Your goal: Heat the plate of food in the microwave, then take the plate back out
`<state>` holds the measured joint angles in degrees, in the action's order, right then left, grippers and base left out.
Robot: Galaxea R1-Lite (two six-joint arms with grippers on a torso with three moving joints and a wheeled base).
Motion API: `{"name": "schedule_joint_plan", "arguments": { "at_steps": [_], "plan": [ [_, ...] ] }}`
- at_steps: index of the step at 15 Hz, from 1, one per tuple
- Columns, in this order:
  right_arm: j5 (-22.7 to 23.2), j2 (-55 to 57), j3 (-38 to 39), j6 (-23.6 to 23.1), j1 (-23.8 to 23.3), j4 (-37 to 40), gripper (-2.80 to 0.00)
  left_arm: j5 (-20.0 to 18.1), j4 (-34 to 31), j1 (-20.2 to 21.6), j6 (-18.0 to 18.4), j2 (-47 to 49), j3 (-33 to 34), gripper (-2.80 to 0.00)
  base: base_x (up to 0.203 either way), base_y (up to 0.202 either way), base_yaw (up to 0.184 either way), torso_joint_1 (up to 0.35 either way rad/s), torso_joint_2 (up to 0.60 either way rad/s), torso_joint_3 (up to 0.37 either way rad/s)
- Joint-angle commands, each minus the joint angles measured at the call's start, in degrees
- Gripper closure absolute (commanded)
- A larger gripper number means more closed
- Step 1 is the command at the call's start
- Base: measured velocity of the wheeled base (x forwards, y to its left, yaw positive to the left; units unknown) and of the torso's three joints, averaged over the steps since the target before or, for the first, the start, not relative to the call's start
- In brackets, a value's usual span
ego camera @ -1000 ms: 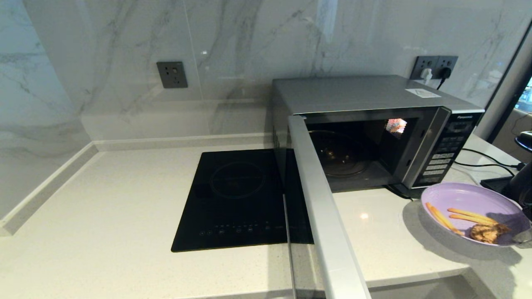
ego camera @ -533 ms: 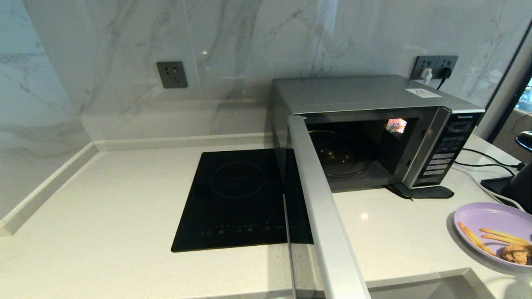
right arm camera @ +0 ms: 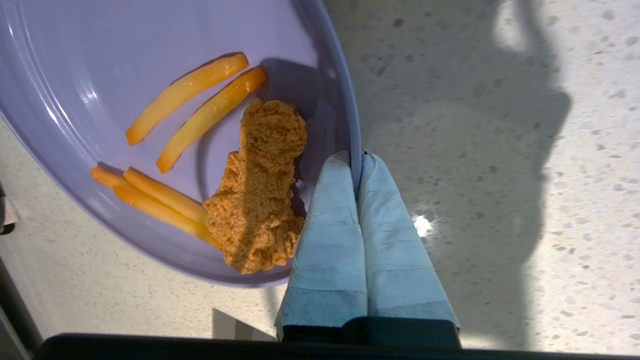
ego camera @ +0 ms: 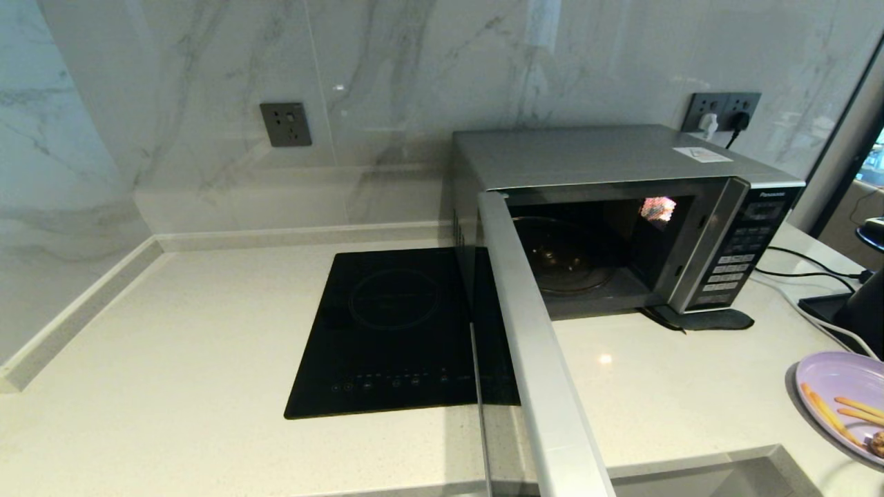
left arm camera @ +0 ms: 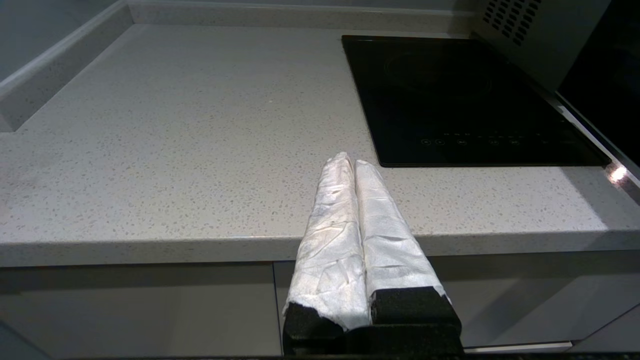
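Note:
The silver microwave (ego camera: 621, 159) stands at the back right with its door (ego camera: 532, 345) swung wide open and its dark cavity showing only the glass turntable. The lilac plate of food (ego camera: 836, 386) is at the far right edge of the head view, partly cut off. In the right wrist view the plate of food (right arm camera: 150, 65) carries a fried chicken piece (right arm camera: 260, 190) and fries. My right gripper (right arm camera: 356, 156) is shut on the plate's rim, above the counter. My left gripper (left arm camera: 350, 162) is shut on nothing, parked over the counter's front edge.
A black induction hob (ego camera: 394, 331) lies flush in the white counter (ego camera: 173, 359) left of the microwave. Cables (ego camera: 808, 269) and a dark object (ego camera: 863, 304) sit to the microwave's right. Wall sockets (ego camera: 285, 124) are on the marble backsplash.
The plate of food has moved right and toward the counter's front, away from the microwave, held by my right gripper. The left arm has not moved.

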<state>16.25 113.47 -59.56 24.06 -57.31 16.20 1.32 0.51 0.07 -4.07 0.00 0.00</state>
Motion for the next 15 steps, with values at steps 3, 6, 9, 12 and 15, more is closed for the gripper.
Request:
{"name": "schedule_joint_plan", "arguments": {
  "at_steps": [3, 6, 9, 12, 15],
  "plan": [
    [0.6, 0.2, 0.0, 0.0, -1.0, 0.1, -2.8, 0.0, 0.0, 0.0, -0.1, 0.1, 0.0, 0.0, 0.0, 0.0, 0.0, 0.0, 0.0, 0.0],
    [5.1, -2.2, 0.5, 0.0, -3.1, 0.1, -2.8, 0.0, 0.0, 0.0, -0.1, 0.1, 0.0, 0.0, 0.0, 0.0, 0.0, 0.0, 0.0, 0.0],
    [9.1, -5.2, 2.4, -0.1, -4.8, -0.7, -2.8, 0.0, 0.0, 0.0, -0.1, 0.1, 0.0, 0.0, 0.0, 0.0, 0.0, 0.0, 0.0, 0.0],
    [14.9, -8.8, 4.3, 0.0, -6.9, -6.0, -2.8, 0.0, 0.0, 0.0, -0.1, 0.1, 0.0, 0.0, 0.0, 0.0, 0.0, 0.0, 0.0, 0.0],
    [16.3, -12.4, -1.3, 0.6, -7.4, -6.7, -2.8, 0.0, 0.0, 0.0, -0.1, 0.1, 0.0, 0.0, 0.0, 0.0, 0.0, 0.0, 0.0, 0.0]
  ]
}}
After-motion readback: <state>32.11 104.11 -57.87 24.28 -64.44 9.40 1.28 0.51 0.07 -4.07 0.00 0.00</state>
